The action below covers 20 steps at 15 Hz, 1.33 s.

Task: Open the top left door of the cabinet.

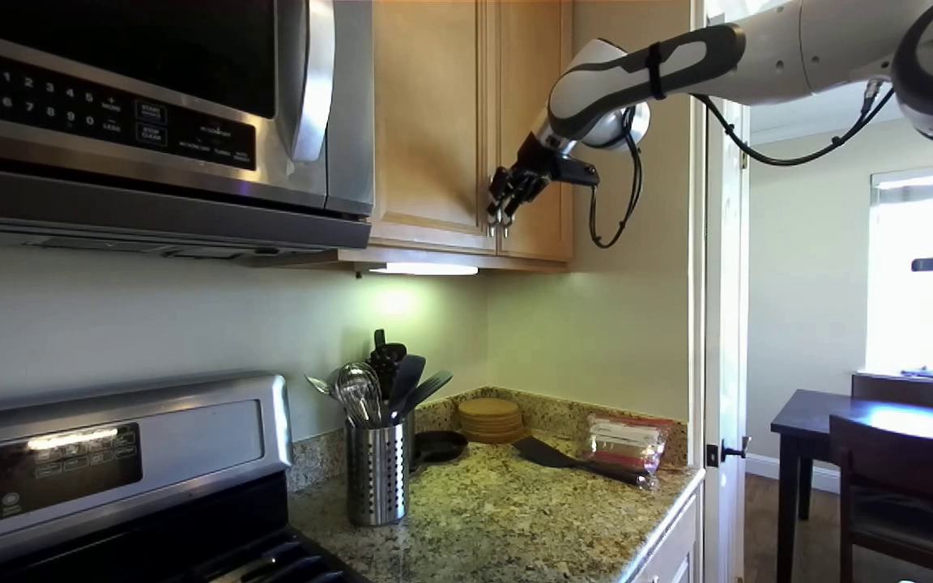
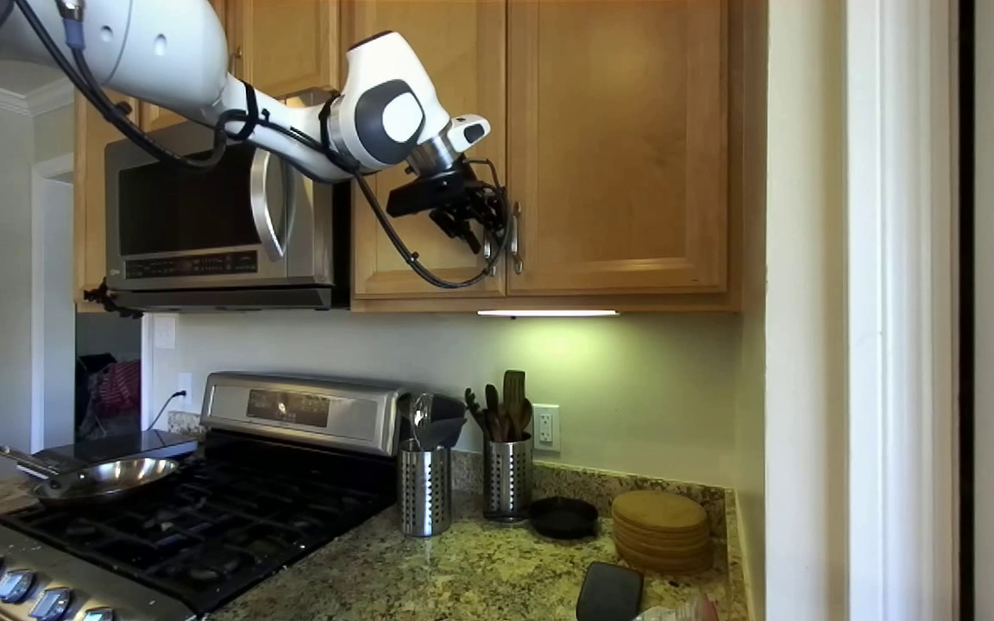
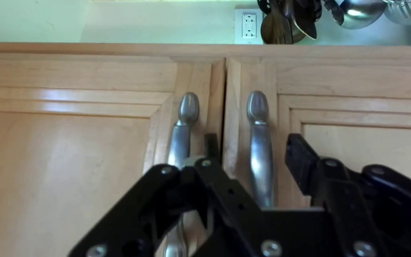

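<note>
The light maple cabinet [image 1: 434, 235] shows in both exterior views with both doors closed. Its top left door [image 1: 430, 113] also shows in an exterior view [image 2: 467, 60], partly behind the arm, and on the right of the upside-down wrist view [image 3: 366, 153]. The door's silver bar handle [image 3: 260, 150] stands between the fingers of my gripper [image 3: 253, 153]. My gripper is open, with one finger on each side of the handle and visible gaps to it. One finger reaches between the two handles. In both exterior views my gripper [image 1: 500, 214] is at the lower middle of the cabinet [image 2: 484, 237].
The twin door [image 2: 626, 147] and its handle [image 3: 180, 142] are close beside one finger. A steel microwave [image 2: 186, 198] adjoins the cabinet. Below are a granite counter [image 1: 507, 518], utensil holders [image 2: 425, 492], a stack of round boards [image 2: 661, 530] and a stove [image 2: 204, 517]. A side wall [image 1: 628, 324] stands close by.
</note>
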Tool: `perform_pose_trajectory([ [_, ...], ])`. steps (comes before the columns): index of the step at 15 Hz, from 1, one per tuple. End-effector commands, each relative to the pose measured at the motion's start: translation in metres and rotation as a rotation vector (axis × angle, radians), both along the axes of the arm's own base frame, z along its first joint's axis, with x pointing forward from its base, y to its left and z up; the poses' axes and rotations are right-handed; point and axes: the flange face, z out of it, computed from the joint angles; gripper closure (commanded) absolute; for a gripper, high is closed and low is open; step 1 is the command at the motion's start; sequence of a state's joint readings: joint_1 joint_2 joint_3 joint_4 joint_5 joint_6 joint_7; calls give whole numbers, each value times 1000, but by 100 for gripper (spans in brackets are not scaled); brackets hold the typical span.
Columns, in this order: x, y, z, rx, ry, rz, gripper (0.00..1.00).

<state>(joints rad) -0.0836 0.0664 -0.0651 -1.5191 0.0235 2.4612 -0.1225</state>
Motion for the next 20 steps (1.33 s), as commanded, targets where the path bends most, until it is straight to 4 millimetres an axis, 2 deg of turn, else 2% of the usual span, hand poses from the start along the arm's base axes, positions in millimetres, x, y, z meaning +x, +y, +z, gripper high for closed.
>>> perform_pose_trajectory([
  [1, -2, -2, 10, 15, -31, 36, 77],
  [3, 1, -1, 9, 23, -41, 55, 90],
  [4, 4, 1, 6, 29, -43, 65, 93],
  [6, 6, 0, 1, 36, -38, 77, 95],
  [8, 6, 2, -4, 34, -28, 80, 91],
  [11, -1, 14, -14, 16, -1, 70, 91],
  [13, -9, 23, -23, 12, 15, 80, 92],
  [16, -32, 38, -31, 5, 17, 111, 92],
  [20, -62, 43, -31, 5, 11, 116, 91],
])
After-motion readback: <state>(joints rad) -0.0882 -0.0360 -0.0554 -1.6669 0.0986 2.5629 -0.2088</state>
